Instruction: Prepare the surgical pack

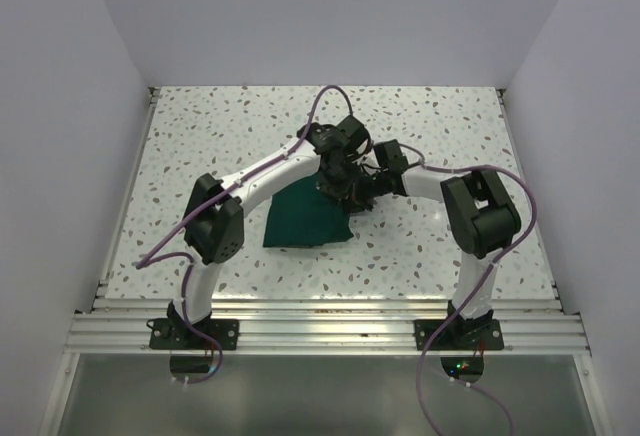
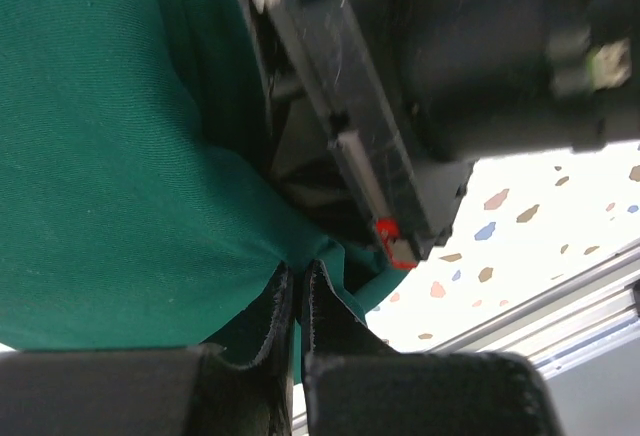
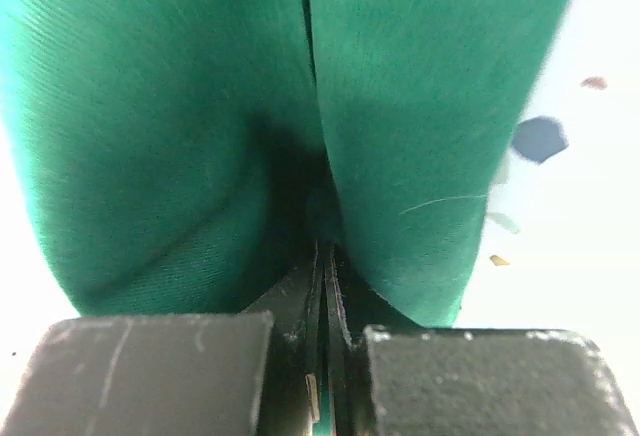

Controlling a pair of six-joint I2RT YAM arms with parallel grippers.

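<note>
Speckled white tabletop, aluminium rails along near edge.

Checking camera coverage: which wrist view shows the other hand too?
The left wrist view: past the left hand, shut on the drape, looms the right hand. The right view lacks a second hand.

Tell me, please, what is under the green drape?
The speckled table shows around the green drape. The left gripper and right gripper pinch its cloth. Anything beneath is hidden.

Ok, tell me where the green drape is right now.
Top view: the green drape lies near the centre of the table, its far right corner pinched by the left gripper and the right gripper.
</note>
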